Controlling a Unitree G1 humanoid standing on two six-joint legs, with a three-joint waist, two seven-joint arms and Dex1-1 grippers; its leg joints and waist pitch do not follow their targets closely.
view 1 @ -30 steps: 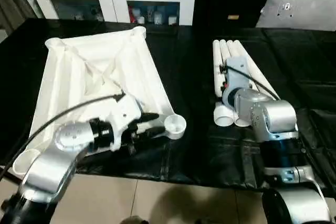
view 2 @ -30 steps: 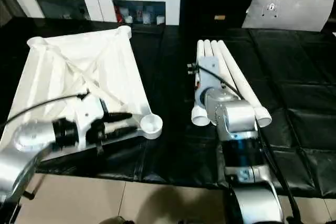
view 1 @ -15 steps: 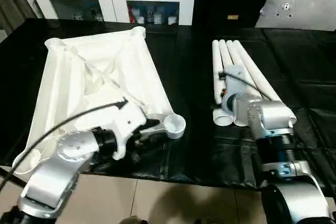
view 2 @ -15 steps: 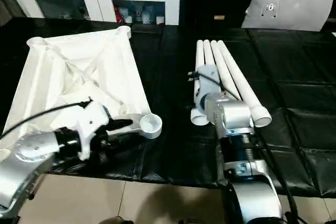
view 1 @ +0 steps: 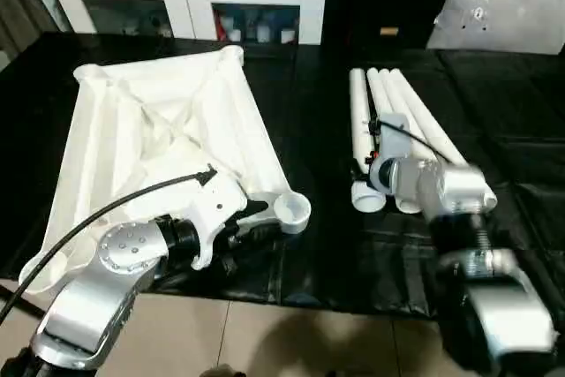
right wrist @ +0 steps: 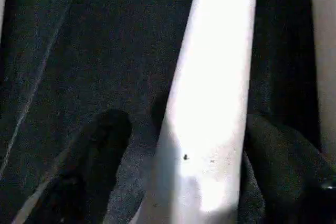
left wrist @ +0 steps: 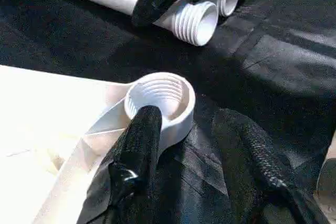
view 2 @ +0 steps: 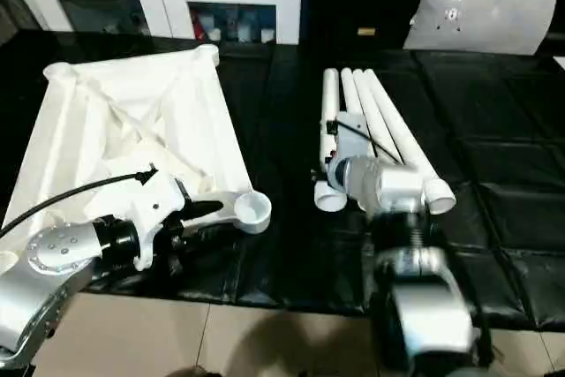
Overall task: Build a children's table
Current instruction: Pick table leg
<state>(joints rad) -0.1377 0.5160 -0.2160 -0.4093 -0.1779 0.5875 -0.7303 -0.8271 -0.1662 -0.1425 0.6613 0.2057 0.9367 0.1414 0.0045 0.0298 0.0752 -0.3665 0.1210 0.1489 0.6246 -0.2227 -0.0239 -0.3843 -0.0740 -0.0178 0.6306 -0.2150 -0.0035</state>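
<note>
table top (view 1: pixel 168 130) upside down on black surface (view 1: pixel 318 245) | left hand (left wrist: pixel 194 145) partly open, one finger on corner socket (left wrist: pixel 160 100) | right hand (right wrist: pixel 178 150) open astride a leg (right wrist: pixel 210 103), forearm hides leg ends

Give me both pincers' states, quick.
Left pincer: open, one finger on the tabletop's corner socket.
Right pincer: open, straddling a table leg, not yet gripped.

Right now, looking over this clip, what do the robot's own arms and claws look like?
Both forearms are rounded silver metal segments with black joint bands. The left forearm has a round silver cap dotted with small screws, a white plastic wrist housing, and a thin black cable arching along it. The left claw has two black, rubbery textured fingers. The right forearm carries a similar black cable; the right claw has black fingers too.
</note>
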